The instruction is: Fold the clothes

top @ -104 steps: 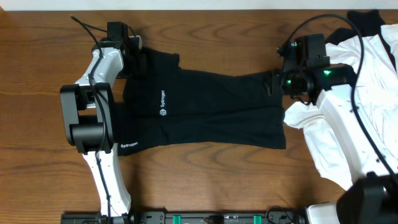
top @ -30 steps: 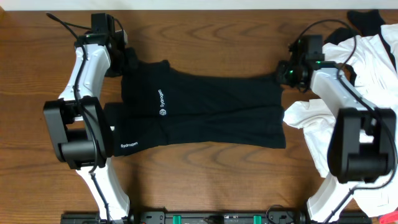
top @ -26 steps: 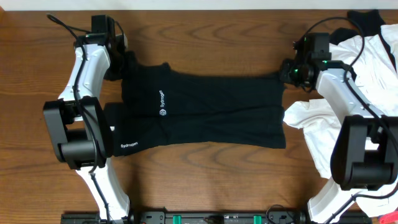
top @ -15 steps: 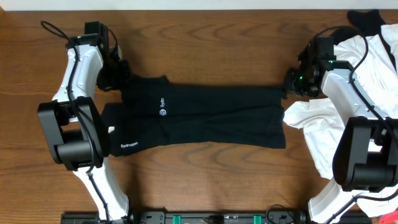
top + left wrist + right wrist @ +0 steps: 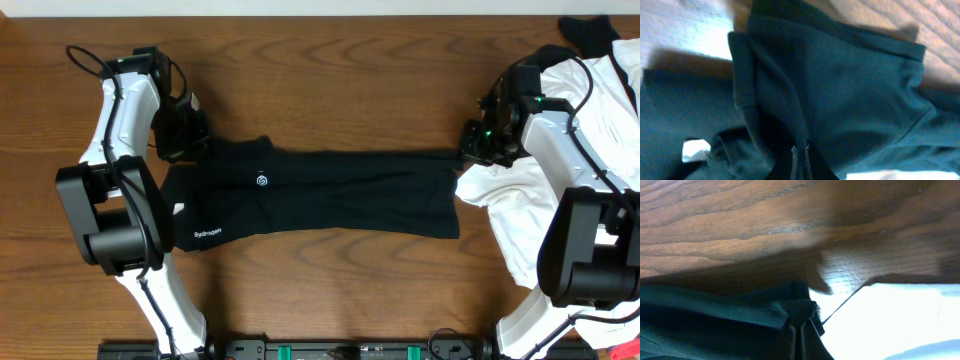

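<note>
— Left gripper (image 5: 196, 143), is it pinching something?
— Yes. Its jaws are pressed together on one end of the black shirt (image 5: 340, 190). The right gripper (image 5: 468, 152) pinches the other end the same way.
— Where does the shirt lie?
— On the brown wooden bench (image 5: 330, 80), stretched between them. White clothes (image 5: 530, 235) touch its right end.
— What does only the top camera show?
— The small white logo (image 5: 262, 181). The wrist cameras show the bunched cloth in each gripper up close.

Black shirt (image 5: 340, 190) narrower, far edge nearer.
</note>
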`<move>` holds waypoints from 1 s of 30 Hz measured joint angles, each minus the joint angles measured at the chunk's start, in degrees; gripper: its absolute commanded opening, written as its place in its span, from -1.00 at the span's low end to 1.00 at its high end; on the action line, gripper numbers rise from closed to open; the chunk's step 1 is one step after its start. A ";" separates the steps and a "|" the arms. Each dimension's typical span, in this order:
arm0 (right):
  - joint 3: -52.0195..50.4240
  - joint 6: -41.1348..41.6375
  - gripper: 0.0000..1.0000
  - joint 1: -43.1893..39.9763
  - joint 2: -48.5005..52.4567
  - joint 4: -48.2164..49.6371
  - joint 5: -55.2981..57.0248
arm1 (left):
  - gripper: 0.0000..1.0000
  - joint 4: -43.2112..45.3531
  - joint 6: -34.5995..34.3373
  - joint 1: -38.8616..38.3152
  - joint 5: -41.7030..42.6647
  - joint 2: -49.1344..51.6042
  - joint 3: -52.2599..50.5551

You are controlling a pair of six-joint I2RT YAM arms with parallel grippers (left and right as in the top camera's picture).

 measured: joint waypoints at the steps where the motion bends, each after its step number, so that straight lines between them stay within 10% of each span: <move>1: -0.02 0.00 -0.97 -0.33 0.00 -0.20 0.00 | -0.88 -0.28 0.00 0.11 0.39 -0.17 0.00; 30: -0.02 -7.82 -0.97 -4.37 -0.02 -11.08 -4.92 | -0.88 -12.90 0.00 3.08 0.63 -3.91 0.00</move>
